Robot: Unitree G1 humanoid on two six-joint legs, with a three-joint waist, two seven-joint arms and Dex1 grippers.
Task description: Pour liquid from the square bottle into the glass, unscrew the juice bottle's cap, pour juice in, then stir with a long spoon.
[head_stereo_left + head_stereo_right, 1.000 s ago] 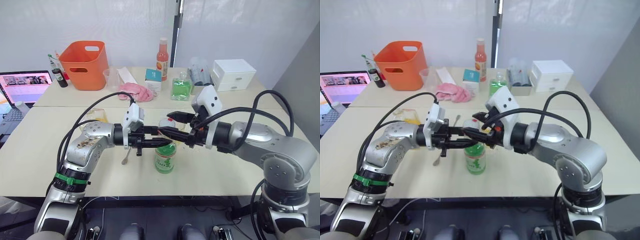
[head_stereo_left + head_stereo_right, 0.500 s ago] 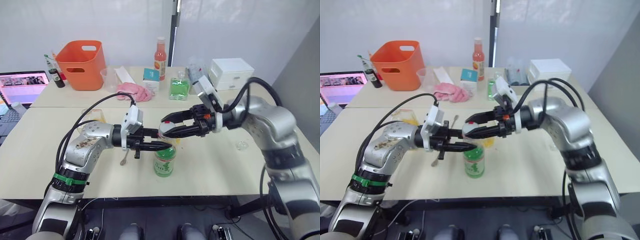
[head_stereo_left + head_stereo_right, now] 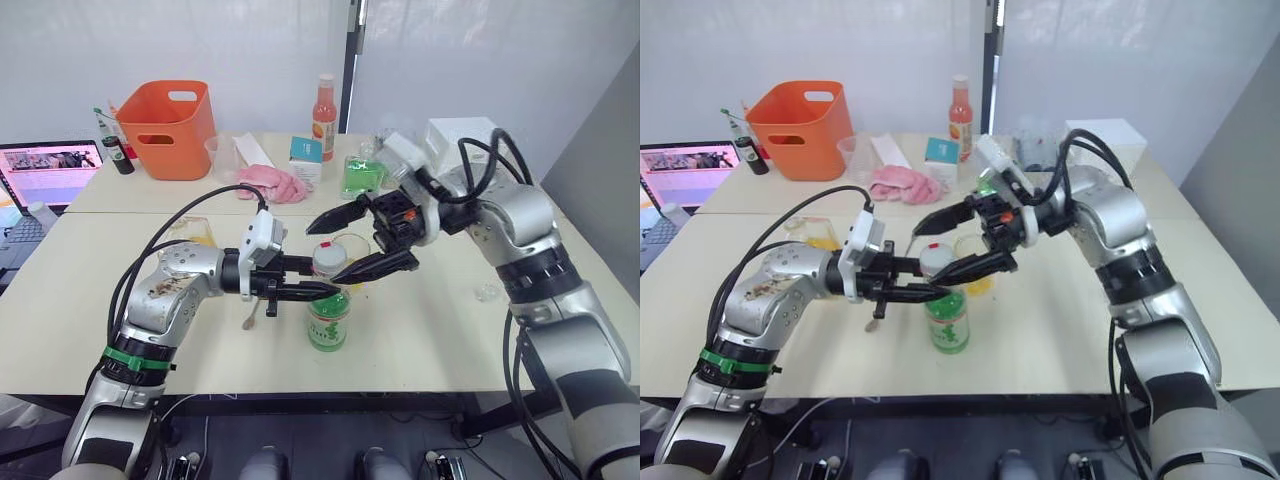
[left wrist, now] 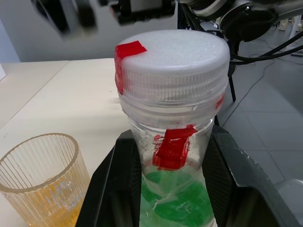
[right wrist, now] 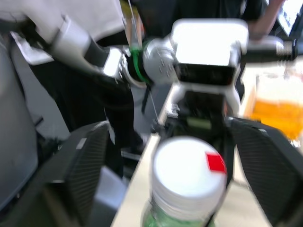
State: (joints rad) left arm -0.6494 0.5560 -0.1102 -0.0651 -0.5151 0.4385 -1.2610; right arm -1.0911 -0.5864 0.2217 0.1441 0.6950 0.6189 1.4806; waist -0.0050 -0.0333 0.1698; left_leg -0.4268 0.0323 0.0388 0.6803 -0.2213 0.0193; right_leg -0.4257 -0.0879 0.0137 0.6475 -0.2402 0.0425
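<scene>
Pale desk [image 3: 90,300], white curtain behind: cap removal stage.

Left to right: my left end effector [image 3: 305,291] is pinching the juice bottle [image 3: 328,318] just under its neck, holding it upright near the desk's front middle. The juice bottle's cap [image 4: 173,59] is still on. Just behind stands the glass [image 3: 352,249], holding some orange-yellow liquid, so I judge the first pour done. My right end effector [image 3: 362,240] hangs spread wide around the cap, not closed on it. Left: unscrewing, juice pour, stirring.
</scene>
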